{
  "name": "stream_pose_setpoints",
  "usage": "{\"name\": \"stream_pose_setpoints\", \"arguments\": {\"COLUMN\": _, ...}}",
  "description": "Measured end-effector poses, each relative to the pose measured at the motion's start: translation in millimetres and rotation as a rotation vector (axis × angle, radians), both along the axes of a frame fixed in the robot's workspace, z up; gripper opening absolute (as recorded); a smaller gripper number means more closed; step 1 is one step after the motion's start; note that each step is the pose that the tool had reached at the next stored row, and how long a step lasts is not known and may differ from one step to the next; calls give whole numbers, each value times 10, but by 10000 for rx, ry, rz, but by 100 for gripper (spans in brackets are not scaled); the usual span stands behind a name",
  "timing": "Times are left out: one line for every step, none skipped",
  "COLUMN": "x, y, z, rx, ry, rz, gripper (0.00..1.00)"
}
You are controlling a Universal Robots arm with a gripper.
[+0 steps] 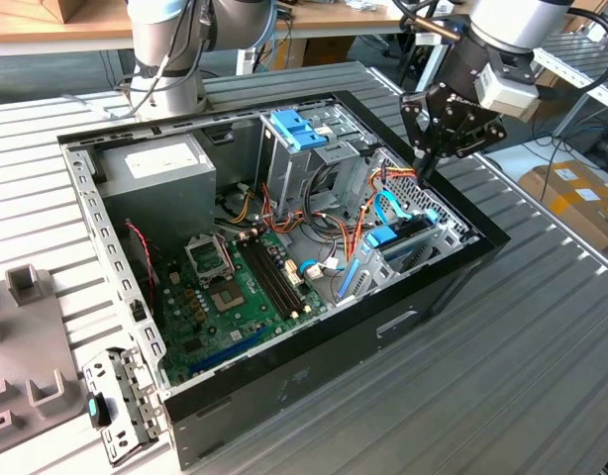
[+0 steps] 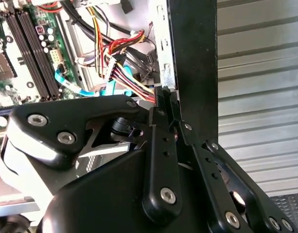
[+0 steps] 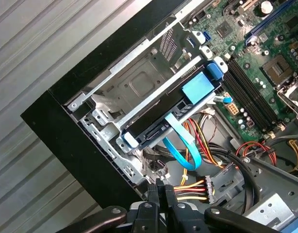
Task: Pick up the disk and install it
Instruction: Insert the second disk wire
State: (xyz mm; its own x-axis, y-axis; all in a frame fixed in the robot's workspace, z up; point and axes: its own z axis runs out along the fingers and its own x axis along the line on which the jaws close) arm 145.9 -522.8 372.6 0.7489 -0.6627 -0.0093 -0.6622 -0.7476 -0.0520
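The disk (image 3: 161, 116) sits on edge in the metal drive bay at the corner of the open computer case, its blue carrier tabs showing at both ends. A flat blue cable (image 3: 180, 145) runs up to its end. In the exterior view the disk (image 1: 408, 230) lies in the bay on the case's right side. My gripper (image 1: 424, 174) hangs above the case's right wall, behind the disk, with fingers pointing down. In both wrist views the fingers (image 3: 154, 194) are closed on the top edge of that wall. A red, yellow and orange power cable bundle (image 2: 124, 77) lies just past the gripper's (image 2: 163, 94) tips.
The case (image 1: 284, 381) lies open on a ribbed metal table. Inside are the green motherboard (image 1: 225, 287), a grey power supply (image 1: 160, 163) and a tall drive cage with a blue bracket (image 1: 299, 129). A second arm's base (image 1: 170, 49) stands behind. Grey fixtures (image 1: 27, 346) lie at the exterior view's left.
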Motion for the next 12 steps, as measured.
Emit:
{"name": "stream_pose_setpoints", "arguments": {"x": 0, "y": 0, "z": -3, "rx": 0, "ry": 0, "rz": -305, "gripper": 16}}
{"name": "stream_pose_setpoints", "arguments": {"x": 0, "y": 0, "z": -6, "rx": 0, "ry": 0, "rz": -615, "gripper": 16}}
{"name": "stream_pose_setpoints", "arguments": {"x": 0, "y": 0, "z": -7, "rx": 1, "ry": 0, "rz": -771, "gripper": 16}}
{"name": "stream_pose_setpoints", "arguments": {"x": 0, "y": 0, "z": -9, "rx": 0, "ry": 0, "rz": -1042, "gripper": 16}}
{"name": "stream_pose_setpoints", "arguments": {"x": 0, "y": 0, "z": -12, "rx": 0, "ry": 0, "rz": -1394, "gripper": 16}}
{"name": "stream_pose_setpoints", "arguments": {"x": 0, "y": 0, "z": -15, "rx": 0, "ry": 0, "rz": -1763, "gripper": 16}}
{"name": "stream_pose_setpoints", "arguments": {"x": 0, "y": 0, "z": -17, "rx": 0, "ry": 1, "rz": -2105, "gripper": 16}}
{"name": "stream_pose_setpoints", "arguments": {"x": 0, "y": 0, "z": -19, "rx": 0, "ry": 0, "rz": -2363, "gripper": 16}}
{"name": "stream_pose_setpoints", "arguments": {"x": 0, "y": 0, "z": -22, "rx": -1, "ry": 0, "rz": -2713, "gripper": 16}}
{"name": "stream_pose_setpoints", "arguments": {"x": 0, "y": 0, "z": -24, "rx": 0, "ry": 1, "rz": -3007, "gripper": 16}}
{"name": "stream_pose_setpoints", "arguments": {"x": 0, "y": 0, "z": -27, "rx": 0, "ry": 0, "rz": -3423, "gripper": 16}}
{"name": "stream_pose_setpoints", "arguments": {"x": 0, "y": 0, "z": -29, "rx": -1, "ry": 1, "rz": -3782, "gripper": 16}}
